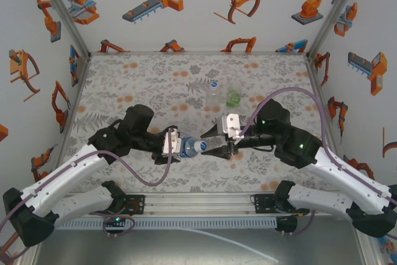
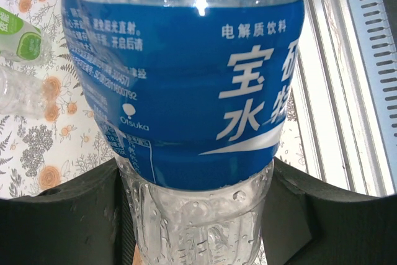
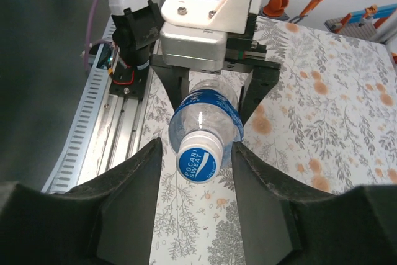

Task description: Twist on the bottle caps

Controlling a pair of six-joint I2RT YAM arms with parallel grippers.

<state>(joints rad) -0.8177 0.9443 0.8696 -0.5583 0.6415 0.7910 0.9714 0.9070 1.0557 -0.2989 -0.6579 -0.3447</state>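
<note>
We hold the bottle [image 3: 208,113], likely light and squashy, with our left claw [image 3: 214,100], our right claw [image 3: 197,150] loose around its cap [image 3: 200,162].

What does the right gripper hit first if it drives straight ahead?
The cap on the bottle, which faces it head-on. The right gripper has open fingers flanking the cap, with gaps on both sides. The left gripper holds the bottle behind it. How far off the cap is, is unclear.
</note>
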